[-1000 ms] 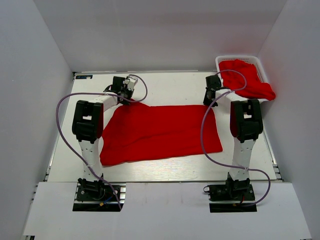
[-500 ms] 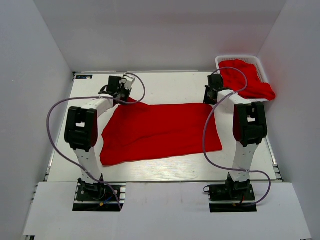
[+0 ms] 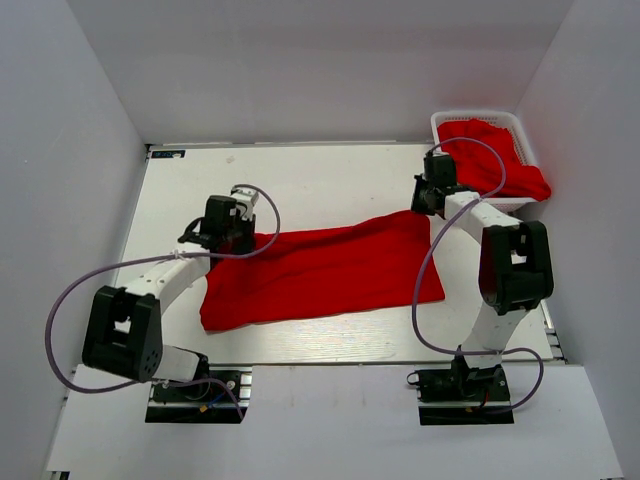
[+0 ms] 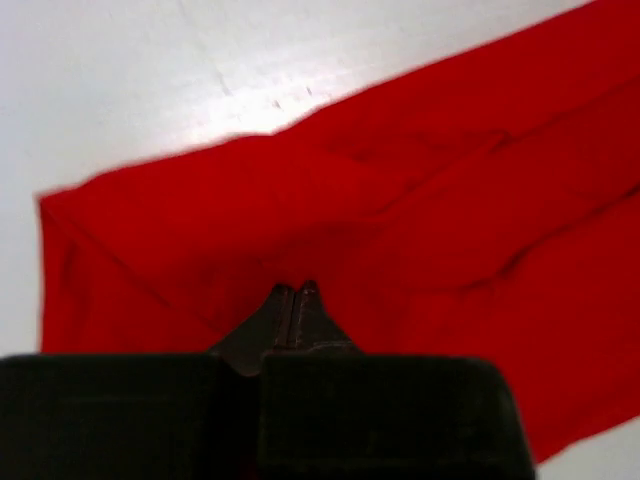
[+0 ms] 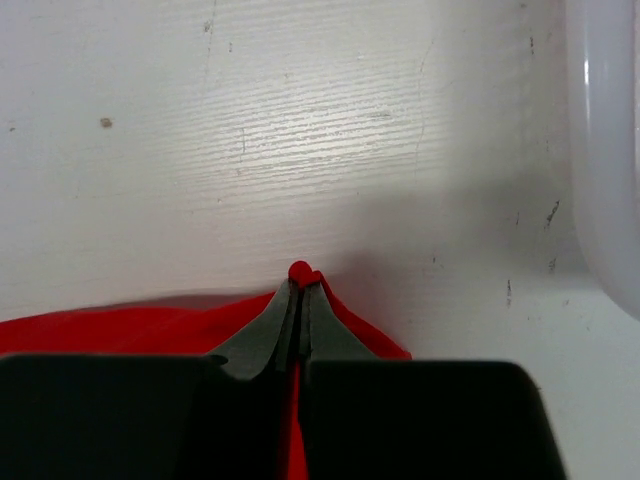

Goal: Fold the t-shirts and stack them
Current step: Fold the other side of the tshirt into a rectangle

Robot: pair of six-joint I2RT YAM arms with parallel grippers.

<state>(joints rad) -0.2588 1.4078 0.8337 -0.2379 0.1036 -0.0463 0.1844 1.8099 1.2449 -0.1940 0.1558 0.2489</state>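
Top external view: one red spread t-shirt [image 3: 330, 270] lies across the middle of the white worktop [image 3: 320, 175], its far edge slanting from near-left to far-right. My left fingers [image 3: 228, 238] sit at its far left corner and my right fingers [image 3: 424, 206] at its far right corner. One heaped t-shirt [image 3: 492, 160], also red, fills the white lattice basket [image 3: 480, 117] at the far right of the worktop and spills over the basket's right rim.

Left wrist view: left fingers [image 4: 290, 300] are clenched, tips pressed together, grasping the spread t-shirt [image 4: 420, 210]. Its cloth is drawn in creases toward them. A folded edge ends at the left, and bare worktop [image 4: 150, 70] lies beyond it on the far side.

Right wrist view: right fingers [image 5: 300, 290] are clenched on the corner of the spread t-shirt [image 5: 120, 330]. A small red nub pokes out past their tips, and the rest of the cloth trails off to the near left. Scuffed worktop [image 5: 300, 120] lies on the far side, and the pale basket [image 5: 605, 150] wall stands at the right edge.
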